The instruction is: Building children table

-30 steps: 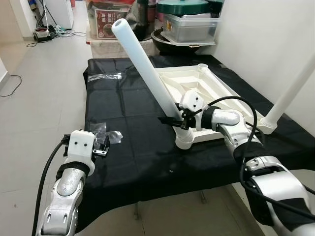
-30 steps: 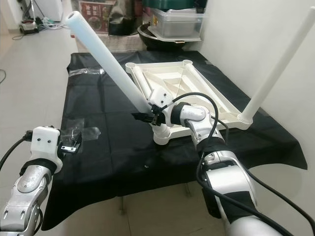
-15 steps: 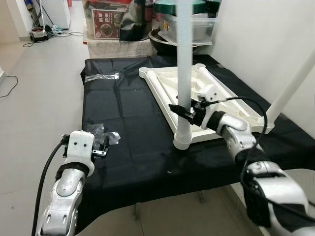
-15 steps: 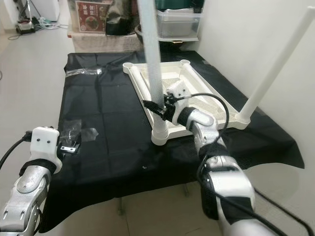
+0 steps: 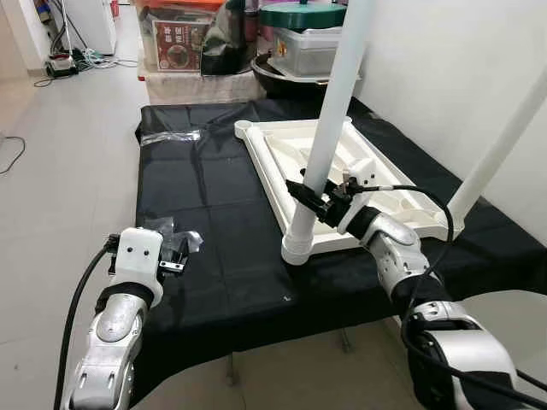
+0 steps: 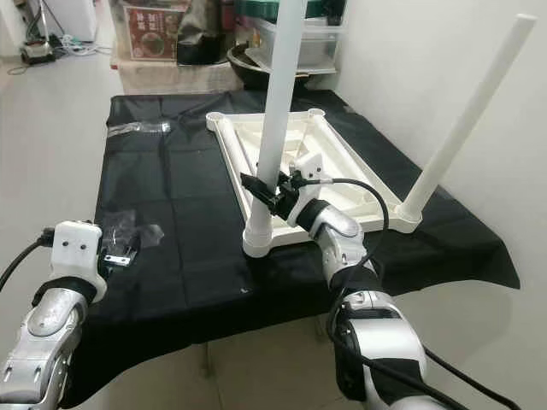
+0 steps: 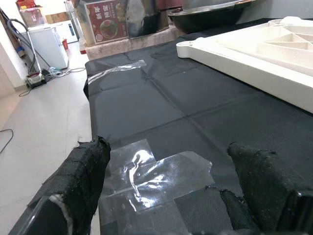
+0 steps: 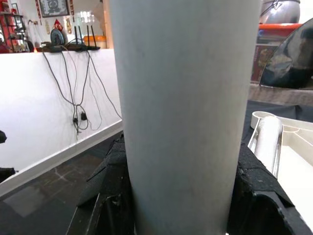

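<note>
- Nearest me, at the bench's (image 5: 214, 282) front left corner, I see my left gripper (image 5: 174, 254) hovering just over the black cloth (image 6: 179, 188) that covers the bench. Its fingers (image 7: 83, 171) are spread apart with nothing between them.
- Just past those fingers lies a crumpled clear plastic wrapper (image 7: 156, 169), flat on the cloth near the left edge.
- Toward the middle of the front edge, my right gripper (image 5: 318, 199) reaches in from the right and is clamped around the lower part of a white table leg (image 5: 329, 137). In the right wrist view, the fingers (image 8: 110, 196) press against both sides of the tube.
- That leg stands nearly upright, tilted slightly toward the far right, with its foot seated in the front left corner socket (image 5: 297, 246) of the upturned white tabletop (image 5: 342, 171).
- The tabletop lies upside down on the cloth, right of centre, its ribbed underside facing up, running from near the front edge toward the far edge.
- A second white leg (image 6: 466, 120) rises from the tabletop's front right corner, leaning away toward the right wall.
- Another strip of clear plastic (image 5: 169, 135) lies near the far left corner of the bench.
- Beyond the far edge I can make out stacked storage boxes (image 5: 184, 38) and a lidded plastic tub (image 5: 308, 47) on a cloth-covered stand.
</note>
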Available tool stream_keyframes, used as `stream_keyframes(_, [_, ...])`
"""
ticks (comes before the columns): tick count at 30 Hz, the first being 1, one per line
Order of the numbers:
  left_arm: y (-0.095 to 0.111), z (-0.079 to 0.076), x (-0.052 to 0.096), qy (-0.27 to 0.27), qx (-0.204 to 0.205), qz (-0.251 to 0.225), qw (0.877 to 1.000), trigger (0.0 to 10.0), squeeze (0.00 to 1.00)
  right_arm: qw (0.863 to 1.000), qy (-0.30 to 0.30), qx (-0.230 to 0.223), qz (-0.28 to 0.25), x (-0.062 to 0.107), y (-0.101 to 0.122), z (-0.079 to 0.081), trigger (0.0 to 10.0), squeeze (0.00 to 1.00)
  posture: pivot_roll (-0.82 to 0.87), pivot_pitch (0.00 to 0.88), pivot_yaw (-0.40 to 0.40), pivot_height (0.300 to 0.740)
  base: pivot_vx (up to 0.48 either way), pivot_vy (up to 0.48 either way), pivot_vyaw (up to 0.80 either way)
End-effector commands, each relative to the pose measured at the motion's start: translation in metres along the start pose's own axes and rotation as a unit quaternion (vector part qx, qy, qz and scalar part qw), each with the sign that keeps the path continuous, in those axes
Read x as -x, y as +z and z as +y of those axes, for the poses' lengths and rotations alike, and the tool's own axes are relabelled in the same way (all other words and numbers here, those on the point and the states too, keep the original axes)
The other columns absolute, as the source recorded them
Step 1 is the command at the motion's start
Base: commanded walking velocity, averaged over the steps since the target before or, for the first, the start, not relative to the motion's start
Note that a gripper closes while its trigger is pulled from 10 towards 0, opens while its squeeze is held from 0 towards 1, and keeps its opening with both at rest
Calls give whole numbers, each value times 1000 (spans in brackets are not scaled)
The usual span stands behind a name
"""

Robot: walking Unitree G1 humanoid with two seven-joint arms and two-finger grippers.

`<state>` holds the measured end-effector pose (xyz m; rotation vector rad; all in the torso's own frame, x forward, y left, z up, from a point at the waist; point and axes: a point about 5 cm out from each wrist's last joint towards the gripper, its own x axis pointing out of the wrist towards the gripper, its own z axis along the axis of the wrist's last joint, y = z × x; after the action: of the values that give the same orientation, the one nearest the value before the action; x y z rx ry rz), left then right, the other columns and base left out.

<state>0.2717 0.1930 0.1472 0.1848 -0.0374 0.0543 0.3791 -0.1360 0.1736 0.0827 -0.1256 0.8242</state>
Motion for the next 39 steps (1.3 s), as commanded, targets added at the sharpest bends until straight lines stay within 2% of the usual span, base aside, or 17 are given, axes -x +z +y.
stream_keyframes(1, [-1,0,3,0,1,6,1000,10000,0,991,47,-71,106,12,-52,20,0,0,83,0,-84,740,0,0,0])
stream_keyframes(3, [-1,0,3,1,1,6,1000,10000,0,989,61,-67,116,13,-54,22,0,0,82,0,-81,740,0,0,0])
stream_keyframes(5, [-1,0,2,1,1,6,1000,10000,0,986,89,-26,139,13,-54,25,0,0,75,0,-77,740,0,0,0])
stream_keyframes(6, [-1,0,2,1,1,6,1000,10000,0,986,89,-26,139,13,-54,25,0,0,75,0,-77,740,0,0,0])
stream_keyframes(9, [-1,0,1,-1,1,6,1000,10000,0,982,88,28,167,11,-50,21,0,0,75,0,-77,740,0,0,0])
stream_keyframes(11, [-1,0,1,-1,1,6,1000,10000,0,981,86,32,170,11,-49,20,0,0,75,0,-77,740,0,0,0])
stream_keyframes(12, [-1,-1,0,-1,1,6,1000,10000,0,978,81,61,184,10,-41,13,0,0,74,0,-78,740,0,0,0])
stream_keyframes(15, [-1,-1,0,-1,2,6,1000,10000,0,974,75,81,198,10,-33,6,0,0,74,0,-83,740,0,0,0])
stream_keyframes(21, [-1,-2,1,0,4,6,1000,10000,0,975,79,70,196,9,-30,4,0,0,74,0,-87,740,0,0,0])
stream_keyframes(25, [-1,-2,1,0,6,5,1000,10000,0,977,109,19,180,7,-36,14,0,0,75,0,-87,740,0,0,0])
stream_keyframes(27, [-1,-2,1,0,6,5,1000,10000,0,977,109,19,180,7,-36,14,0,0,75,0,-87,740,0,0,0])
stream_keyframes(28, [-1,-2,1,0,7,6,1000,10000,0,976,128,-9,174,8,-40,19,0,0,75,0,-87,740,0,0,0])
stream_keyframes(39, [-1,-1,2,1,7,6,1000,10000,0,977,123,-34,168,5,-43,22,0,0,84,0,-92,740,0,0,0])
